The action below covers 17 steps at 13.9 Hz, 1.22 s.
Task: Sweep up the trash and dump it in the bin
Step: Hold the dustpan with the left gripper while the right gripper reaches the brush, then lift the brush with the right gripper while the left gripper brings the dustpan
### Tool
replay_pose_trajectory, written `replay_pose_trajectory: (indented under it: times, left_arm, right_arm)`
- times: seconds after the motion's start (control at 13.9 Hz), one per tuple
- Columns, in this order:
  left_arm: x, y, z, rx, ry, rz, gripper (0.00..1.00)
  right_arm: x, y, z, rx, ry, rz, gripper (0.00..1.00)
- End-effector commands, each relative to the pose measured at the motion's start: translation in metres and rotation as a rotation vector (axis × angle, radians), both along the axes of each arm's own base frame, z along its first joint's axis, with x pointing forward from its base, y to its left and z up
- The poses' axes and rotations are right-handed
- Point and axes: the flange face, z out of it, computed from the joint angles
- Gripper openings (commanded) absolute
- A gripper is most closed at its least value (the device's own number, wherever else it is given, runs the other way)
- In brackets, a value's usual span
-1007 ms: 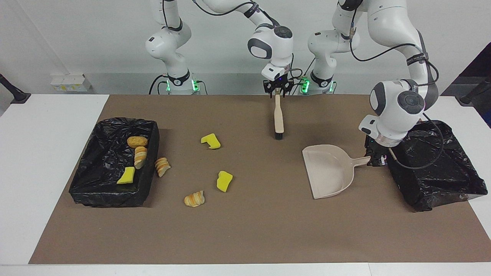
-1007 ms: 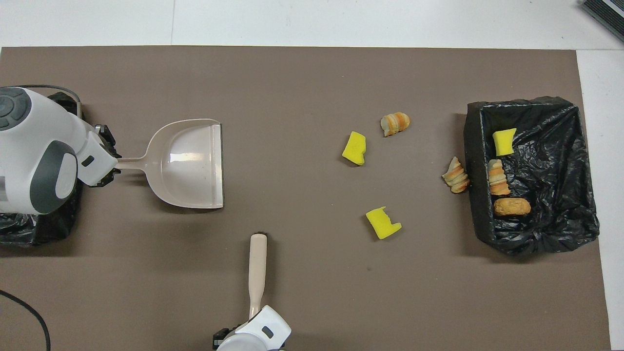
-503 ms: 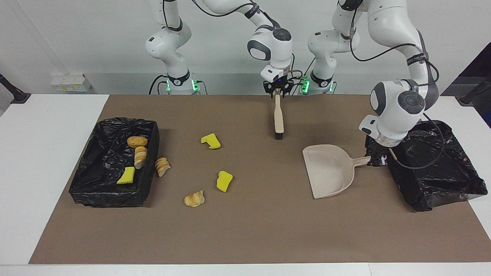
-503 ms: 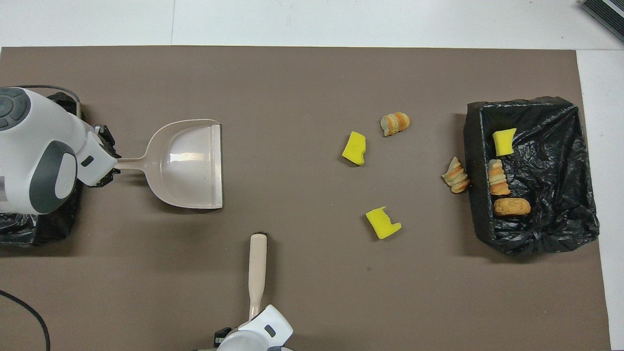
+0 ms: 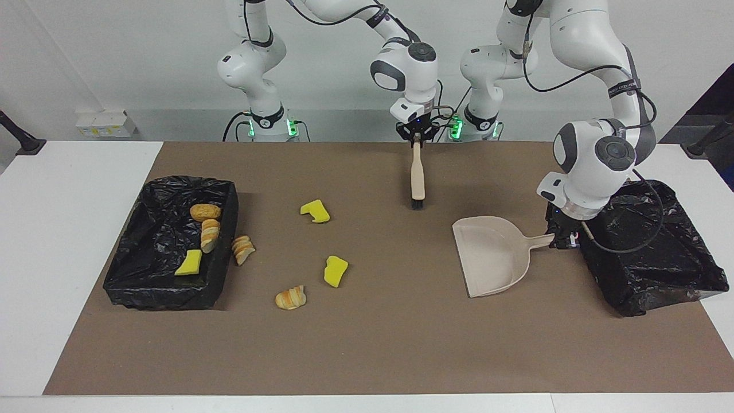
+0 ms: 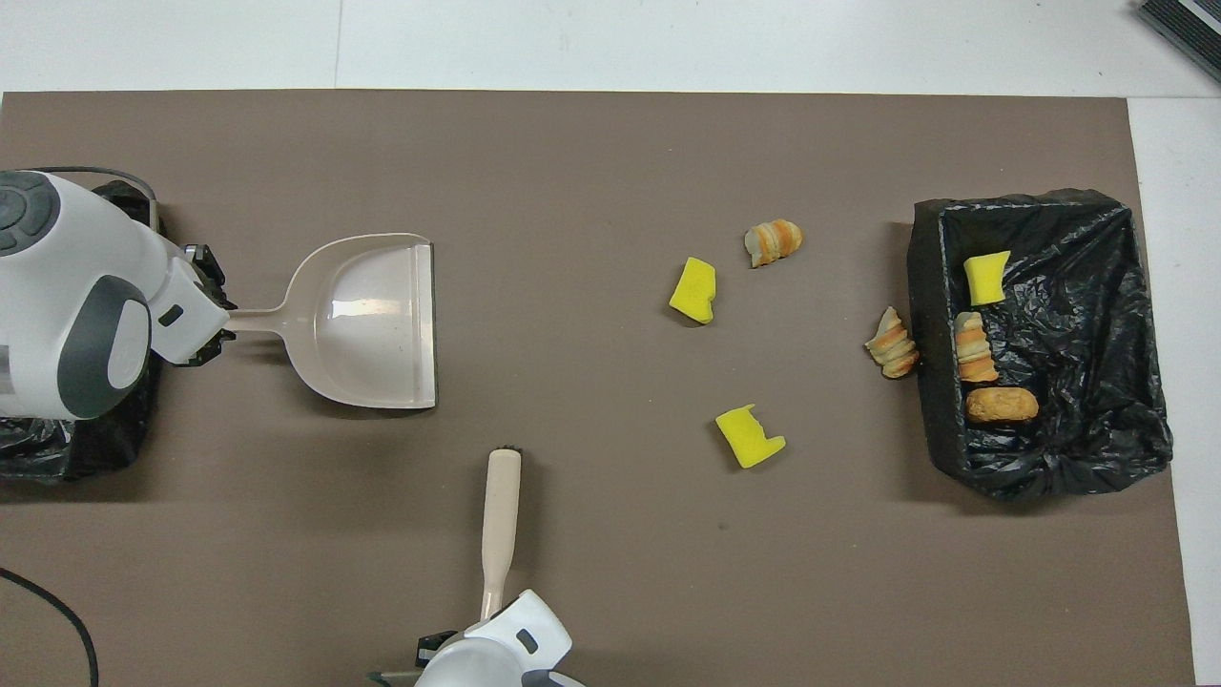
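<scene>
Left tool (image 5: 562, 236) is clamped on the handle of the beige dustpan (image 5: 491, 254), which lies flat on the counter (image 5: 401, 344) just beside the black-lined bin (image 5: 659, 252) at the left arm's end, its mouth turned toward the trash. Right tool (image 5: 418, 136) is closed on the handle end of the beige brush (image 5: 418, 178), near the robots at mid-counter; whether the bristle end rests on the brown mat or hangs just above it, I cannot tell.

Both implements are in hand, so I judge the gathering step done and the sweeping not yet begun. Next, the brush should go to the loose trash and the pan should be set in front of it to catch each piece.

Four pieces lie loose toward the right arm's end: a yellow sponge chunk (image 5: 315, 211), a second yellow chunk (image 5: 335, 271), a bread-like piece (image 5: 291, 297), and another bread piece (image 5: 243, 249) touching the wall of the second black-lined bin (image 5: 166, 287). Three more sit in that bin: two bread pieces (image 5: 207, 223) and a yellow chunk (image 5: 189, 263).
</scene>
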Motion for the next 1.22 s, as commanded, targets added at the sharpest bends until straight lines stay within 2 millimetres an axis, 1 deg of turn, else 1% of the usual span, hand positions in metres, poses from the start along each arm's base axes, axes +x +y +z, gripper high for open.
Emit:
replay_pose_trajectory:
  times: [0.0,0.07,0.14,0.22,0.29,0.36,0.43,0.5,0.58,0.72,0.79,0.86,0.93,1.01,1.08,1.15]
  left_arm:
    - [-0.008,0.002,0.005,0.019,-0.007,-0.021,0.0]
    - [-0.008,-0.001,0.005,0.02,-0.006,-0.024,0.0]
    - [-0.009,-0.003,0.008,0.02,-0.004,-0.019,0.0]
    - [-0.009,-0.004,0.01,0.021,0.002,-0.018,0.0]
    - [-0.01,-0.009,0.01,0.02,0.001,-0.016,0.0]
    - [-0.011,-0.024,0.01,0.02,0.0,-0.009,0.0]
    - [-0.012,-0.032,0.01,0.019,-0.006,0.007,0.0]
    - [-0.013,-0.04,0.009,0.021,-0.008,0.017,0.0]
    - [-0.015,-0.054,0.009,0.021,-0.009,0.025,0.0]
    - [-0.021,-0.077,0.009,0.022,-0.02,0.065,0.0]
    - [-0.025,-0.09,0.01,0.023,-0.021,0.076,0.0]
    - [-0.033,-0.1,0.008,0.025,-0.017,0.08,0.0]
    - [-0.038,-0.106,0.007,0.027,-0.018,0.101,0.0]
    - [-0.043,-0.114,0.005,0.031,-0.016,0.112,0.0]
    - [-0.052,-0.127,0.004,0.032,-0.017,0.108,0.0]
    - [-0.057,-0.131,0.003,0.034,-0.02,0.127,0.0]
  right_arm:
    - [0.026,-0.009,0.025,0.048,-0.016,-0.086,0.0]
    - [0.038,-0.017,0.028,0.051,-0.016,-0.134,0.0]
    - [0.055,-0.028,0.032,0.056,-0.02,-0.174,0.0]
    - [0.065,-0.038,0.042,0.065,-0.033,-0.181,0.0]
    - [0.077,-0.055,0.054,0.05,-0.03,-0.192,0.0]
    - [0.091,-0.08,0.063,0.001,-0.004,-0.201,0.0]
    - [0.115,-0.108,0.068,-0.024,0.011,-0.243,0.0]
    - [0.129,-0.131,0.081,-0.023,0.003,-0.265,0.0]
    - [0.138,-0.149,0.089,-0.042,-0.003,-0.242,0.0]
    - [0.161,-0.187,0.094,-0.07,0.016,-0.231,0.0]
    - [0.175,-0.209,0.091,-0.086,0.027,-0.252,0.0]
    - [0.187,-0.233,0.085,-0.127,0.029,-0.214,0.0]
    - [0.195,-0.257,0.08,-0.165,0.047,-0.159,0.0]
    - [0.192,-0.274,0.074,-0.202,0.097,-0.118,0.0]
    - [0.185,-0.279,0.076,-0.233,0.116,-0.074,0.0]
    - [0.184,-0.285,0.076,-0.289,0.099,-0.019,0.0]
